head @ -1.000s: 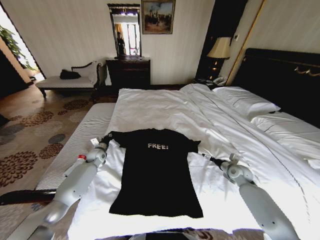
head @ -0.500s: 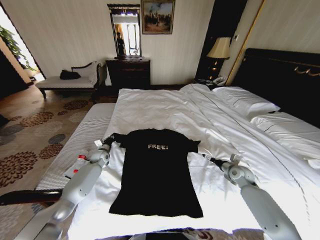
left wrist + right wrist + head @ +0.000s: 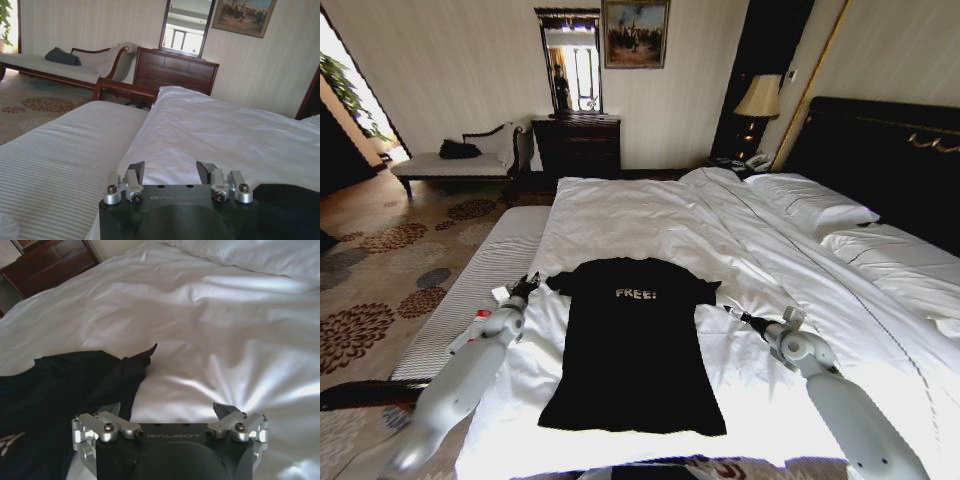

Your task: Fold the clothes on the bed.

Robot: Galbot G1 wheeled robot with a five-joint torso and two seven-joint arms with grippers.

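White duvet [image 3: 650, 215] covers the bed [image 3: 880, 150], with a dresser [image 3: 577, 145] and mirror [image 3: 570, 65] by the far wall; the T-shirt [image 3: 632, 345] lies flat on the near part of the duvet, chest lettering up; the left gripper [image 3: 528, 285] sits just beside the shirt's left sleeve, jaws wide and holding nothing; the right gripper [image 3: 730, 312] hovers near the right sleeve, apart from it, jaws wide and empty; a striped bench [image 3: 485, 275] runs along the bed's left side.
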